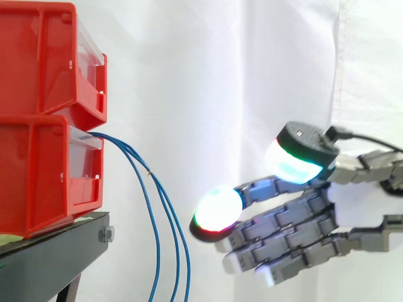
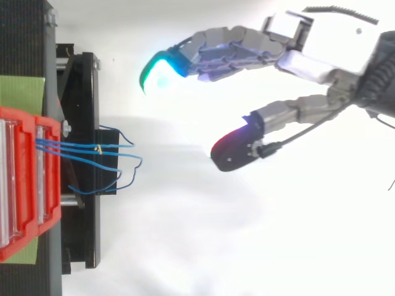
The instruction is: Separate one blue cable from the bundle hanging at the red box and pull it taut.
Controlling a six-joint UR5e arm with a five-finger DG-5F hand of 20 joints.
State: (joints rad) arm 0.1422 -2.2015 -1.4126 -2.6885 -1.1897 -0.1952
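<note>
Robot hand (image 1: 291, 221) hangs released at the right, its fingers nearly straight and spread, glowing tips pointing toward the blue cables (image 1: 148, 171) but well apart from them. Those cables leave the front of the lower red box (image 1: 44, 182) and droop slack past the edge of the black stand (image 1: 50, 258), with a white curtain (image 1: 220, 75) behind.

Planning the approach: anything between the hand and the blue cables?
Nothing. The side and top views both show a bare stretch between the open hand and the cables; the two don't touch.
</note>
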